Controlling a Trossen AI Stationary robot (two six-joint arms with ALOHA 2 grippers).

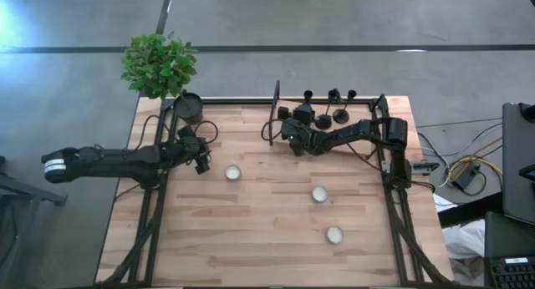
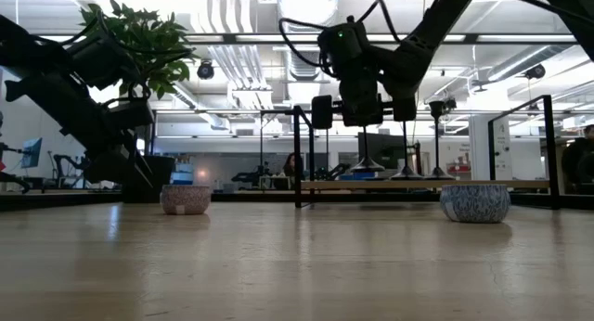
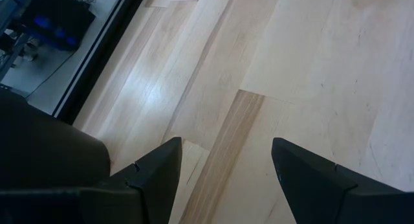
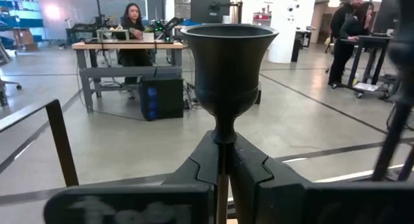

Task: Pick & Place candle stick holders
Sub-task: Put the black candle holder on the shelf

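My right gripper [image 1: 294, 132] is at the table's far middle, pointing level toward the far edge. It is shut on a black candle stick holder [image 4: 226, 62], whose flared cup stands upright above the fingers; its base is hidden beneath them. Two more black holders [image 1: 324, 119] [image 1: 342, 114] stand upright on their round bases near the far edge, just right of it. My left gripper [image 1: 203, 162] waits open at the left over bare wood, its fingers [image 3: 162, 166] apart with nothing between them. My right gripper pinches the holder's thin stem [image 4: 224, 143] between its two fingers, just under the cup. The fingers come level from the table's near side and lie across the stem. The holder stands upright in the hold; whether its base is clear of the table is hidden.
Three white tealight cups sit on the wood: one at centre left [image 1: 233, 172], one at centre right [image 1: 318, 193], one nearer the front [image 1: 334, 235]. A dark pot with a green plant [image 1: 188, 108] stands at the far left corner. A black frame post [image 1: 275, 114] rises left of my right gripper.
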